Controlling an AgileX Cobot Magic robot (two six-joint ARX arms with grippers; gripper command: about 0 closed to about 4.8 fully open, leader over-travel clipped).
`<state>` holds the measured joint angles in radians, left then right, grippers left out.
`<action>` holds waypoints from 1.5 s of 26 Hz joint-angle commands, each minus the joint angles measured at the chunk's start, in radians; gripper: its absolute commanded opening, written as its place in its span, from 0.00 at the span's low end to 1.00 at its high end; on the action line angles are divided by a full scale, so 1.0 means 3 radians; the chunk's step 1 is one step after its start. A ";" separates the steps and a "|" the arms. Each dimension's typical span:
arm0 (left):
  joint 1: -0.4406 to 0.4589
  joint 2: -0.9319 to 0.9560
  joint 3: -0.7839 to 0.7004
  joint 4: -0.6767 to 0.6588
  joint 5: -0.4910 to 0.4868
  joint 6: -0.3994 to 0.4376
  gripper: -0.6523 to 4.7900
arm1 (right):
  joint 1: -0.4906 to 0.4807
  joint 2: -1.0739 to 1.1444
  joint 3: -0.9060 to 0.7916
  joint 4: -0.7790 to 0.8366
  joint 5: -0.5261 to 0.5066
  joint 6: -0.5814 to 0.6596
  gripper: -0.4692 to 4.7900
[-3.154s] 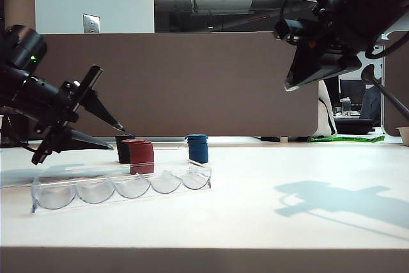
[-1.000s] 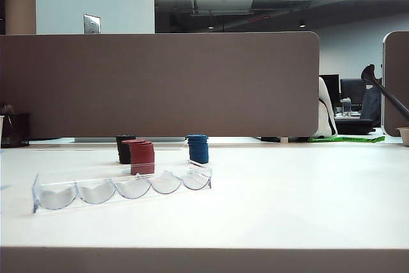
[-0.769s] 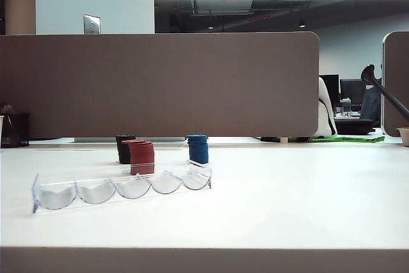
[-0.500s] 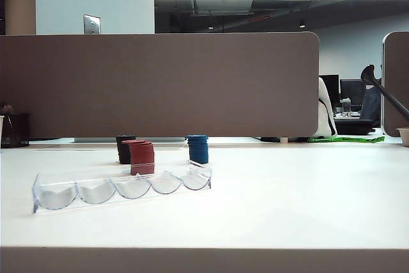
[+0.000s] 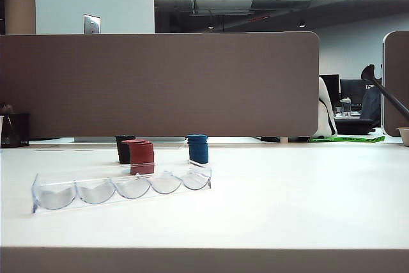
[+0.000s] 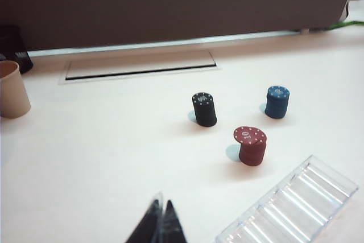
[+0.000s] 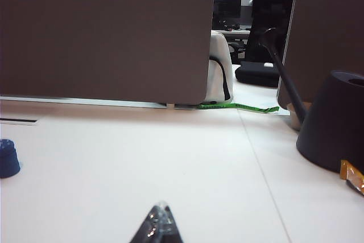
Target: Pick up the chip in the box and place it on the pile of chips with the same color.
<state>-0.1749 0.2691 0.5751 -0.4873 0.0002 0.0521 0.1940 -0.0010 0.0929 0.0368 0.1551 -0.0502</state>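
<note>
Your left gripper (image 6: 161, 220) hangs above bare table (image 6: 102, 157) with its jaws pressed together, holding nothing, well short of the three stacks. Your right gripper (image 7: 159, 223) is likewise pinched together and empty, over open table off to the right. Neither shows in the exterior view. Count three stacks: one black (image 6: 204, 108), one blue (image 6: 277, 101), one red pile (image 6: 251, 146). The chip (image 6: 249, 135) marked 10 lies on top of the red pile, slightly askew. One box (image 6: 296, 200) sits near that pile, its five slots holding nothing.
</note>
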 commanded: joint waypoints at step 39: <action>-0.0003 -0.0880 -0.1712 0.1387 -0.0226 0.0001 0.11 | -0.0454 -0.0004 -0.0224 0.0272 -0.0646 -0.0095 0.08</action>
<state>-0.1757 0.0051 0.0643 -0.0921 -0.0643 0.0521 0.0574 -0.0013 0.0219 0.0994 -0.0166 -0.0734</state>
